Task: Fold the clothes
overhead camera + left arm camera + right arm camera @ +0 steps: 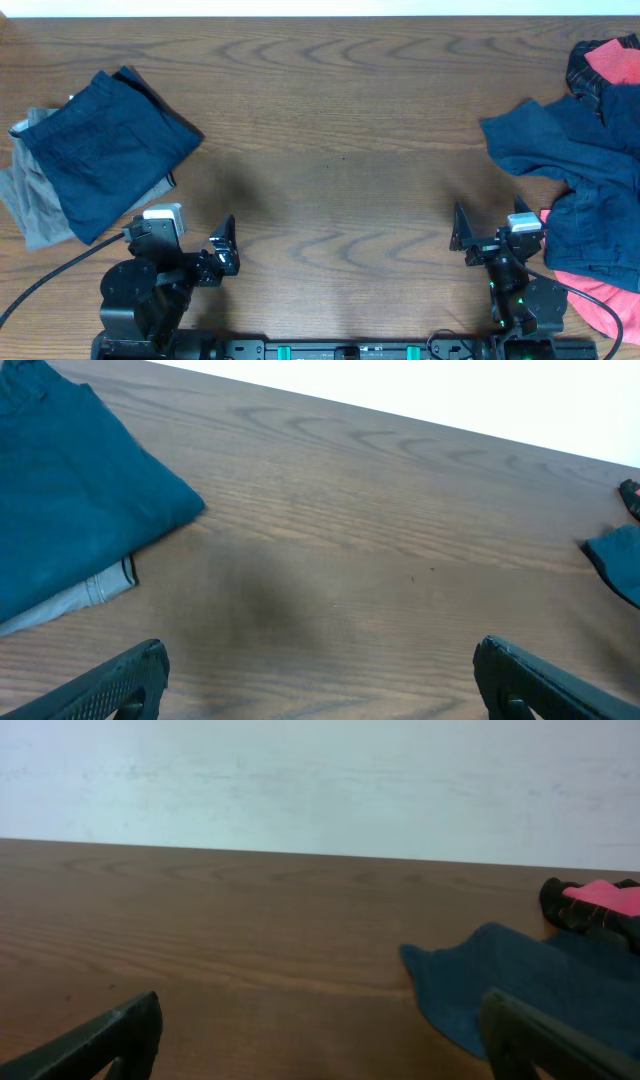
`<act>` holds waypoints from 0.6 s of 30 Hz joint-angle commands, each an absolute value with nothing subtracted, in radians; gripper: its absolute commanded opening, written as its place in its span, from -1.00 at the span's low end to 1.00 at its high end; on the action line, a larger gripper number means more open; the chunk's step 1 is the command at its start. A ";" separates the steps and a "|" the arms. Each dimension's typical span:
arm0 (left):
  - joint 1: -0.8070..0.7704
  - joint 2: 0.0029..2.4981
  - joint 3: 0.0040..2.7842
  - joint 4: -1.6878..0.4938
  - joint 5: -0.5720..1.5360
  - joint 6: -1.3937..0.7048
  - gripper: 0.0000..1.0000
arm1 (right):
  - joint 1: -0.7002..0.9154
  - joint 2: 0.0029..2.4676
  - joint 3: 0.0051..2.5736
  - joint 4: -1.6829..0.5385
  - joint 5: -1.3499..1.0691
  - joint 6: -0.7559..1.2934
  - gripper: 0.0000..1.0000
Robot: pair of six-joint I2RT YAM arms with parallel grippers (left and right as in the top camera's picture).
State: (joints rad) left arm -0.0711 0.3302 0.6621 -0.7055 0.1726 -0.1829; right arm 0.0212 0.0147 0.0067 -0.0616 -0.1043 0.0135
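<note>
A folded dark blue garment (pixel 105 150) lies on a folded grey one (pixel 30 205) at the table's left; both show in the left wrist view (pixel 70 510). A loose pile of unfolded clothes sits at the right: a dark blue garment (pixel 575 170), a pink one (pixel 590 295) under it and a pink and dark one (pixel 610 62) at the far corner. The right wrist view shows the blue garment's edge (pixel 510 980). My left gripper (pixel 222 245) is open and empty near the front edge. My right gripper (pixel 462 240) is open and empty, just left of the pile.
The brown wooden table (pixel 330 130) spans the view. Both arm bases stand at the front edge, with a black cable (pixel 40 285) trailing off left.
</note>
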 commanded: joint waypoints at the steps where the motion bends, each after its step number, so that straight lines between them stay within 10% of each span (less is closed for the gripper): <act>1: -0.070 0.327 0.660 -0.702 0.161 -0.184 0.96 | 0.014 0.007 0.006 -0.064 -0.109 -0.001 0.99; 18: -0.068 0.040 0.389 -0.670 0.028 -0.172 0.96 | 0.014 0.007 0.006 -0.064 -0.109 -0.001 0.98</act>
State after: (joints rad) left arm -0.0711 0.1131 0.4820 -0.7048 0.0906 -0.1825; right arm 0.0212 0.0143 0.0067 -0.0612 -0.1043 0.0132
